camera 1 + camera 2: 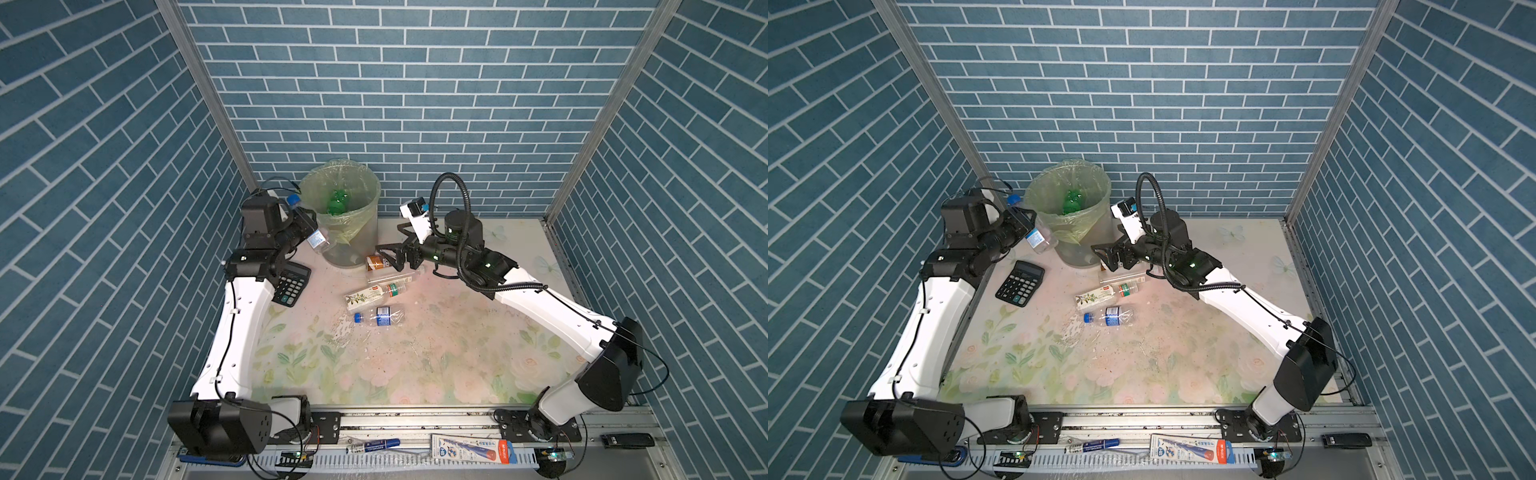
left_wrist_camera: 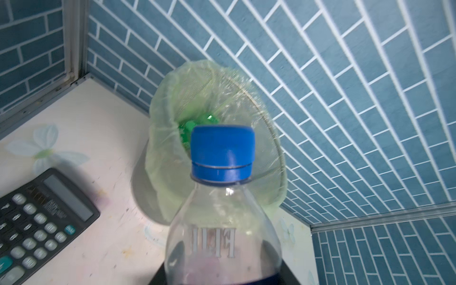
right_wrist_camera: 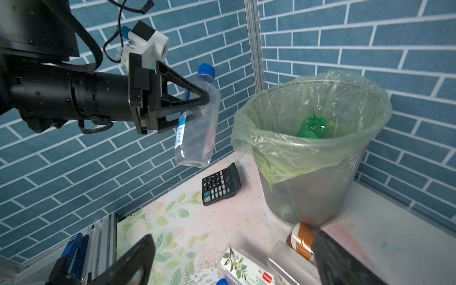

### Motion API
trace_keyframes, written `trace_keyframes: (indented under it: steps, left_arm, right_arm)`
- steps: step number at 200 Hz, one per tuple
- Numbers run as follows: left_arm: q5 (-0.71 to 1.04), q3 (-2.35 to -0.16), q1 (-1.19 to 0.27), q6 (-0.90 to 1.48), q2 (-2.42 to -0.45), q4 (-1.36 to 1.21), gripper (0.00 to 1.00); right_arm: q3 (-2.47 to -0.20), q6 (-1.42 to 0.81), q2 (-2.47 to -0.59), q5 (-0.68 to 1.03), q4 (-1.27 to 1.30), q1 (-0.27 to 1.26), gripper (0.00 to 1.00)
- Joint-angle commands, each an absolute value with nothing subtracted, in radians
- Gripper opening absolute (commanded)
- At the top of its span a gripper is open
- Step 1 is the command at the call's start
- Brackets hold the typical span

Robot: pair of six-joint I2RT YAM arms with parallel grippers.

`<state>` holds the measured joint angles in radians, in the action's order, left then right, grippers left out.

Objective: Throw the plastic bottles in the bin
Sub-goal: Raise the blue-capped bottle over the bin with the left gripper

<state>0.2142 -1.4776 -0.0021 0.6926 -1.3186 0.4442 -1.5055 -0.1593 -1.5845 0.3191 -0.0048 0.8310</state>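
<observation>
Now the left gripper [image 3: 205,104] is clamped on a clear bottle [image 3: 198,133] with a blue cap, its fingers pinching the upper body below the shoulder. The bottle hangs in the air, cap up and slightly tilted. It is just left of the bin [image 3: 308,192] and apart from it, about level with the rim, not over the opening.

The bin stands at the far side of the table [image 1: 415,353], left of the middle, close to the back wall. A pale green bag lines it and folds over the rim. A green bottle [image 1: 337,203] lies inside.

The right gripper [image 1: 388,245] has its jaws spread wide and holds nothing. It sits high just right of the bin, over a brown bottle [image 1: 376,262] that lies on its side at the foot of the bin.

More bottles lie on their sides toward the middle of the table. A plain clear one [image 1: 392,277] is just beside the brown bottle, then one with a flowered label [image 1: 365,296], and nearest of all one with a blue label [image 1: 380,316] and a blue cap.

A black calculator [image 1: 293,282] lies on the left, nearer than the bin, its edge under the left arm in a top view.
</observation>
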Motion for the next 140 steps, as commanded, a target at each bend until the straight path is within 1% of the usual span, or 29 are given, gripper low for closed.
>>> trace_keyframes:
  steps: [1, 30, 45, 78, 98, 121, 140]
  left_arm:
    - [0.211, -1.608, -0.024, 0.655, -1.376, 0.383, 0.44]
    - [0.180, -1.823, -0.044, 0.607, -1.475, 0.341, 0.43]
    - [0.161, -1.976, -0.054, 0.565, -1.542, 0.356, 0.43]
    - [0.146, -2.323, -0.067, 0.520, -1.689, 0.393, 0.42]
    - [0.140, -2.491, -0.073, 0.498, -1.760, 0.393, 0.42]
    - [0.121, -2.554, -0.075, 0.492, -1.821, 0.375, 0.41]
    - [0.121, -2.559, -0.075, 0.489, -1.883, 0.379, 0.41]
  right_arm:
    - [-1.613, -0.054, -1.623, 0.255, -0.089, 0.845, 0.99]
    - [-1.721, -0.022, -1.656, 0.205, -0.163, 0.862, 0.99]
    - [-1.753, -0.012, -1.661, 0.188, -0.184, 0.865, 0.99]
    - [-1.761, 0.000, -1.642, 0.159, -0.193, 0.866, 0.99]
    - [-1.744, 0.009, -1.628, 0.139, -0.193, 0.865, 0.99]
    - [-1.724, 0.015, -1.617, 0.117, -0.183, 0.866, 0.99]
    - [-1.714, 0.020, -1.615, 0.114, -0.187, 0.865, 0.99]
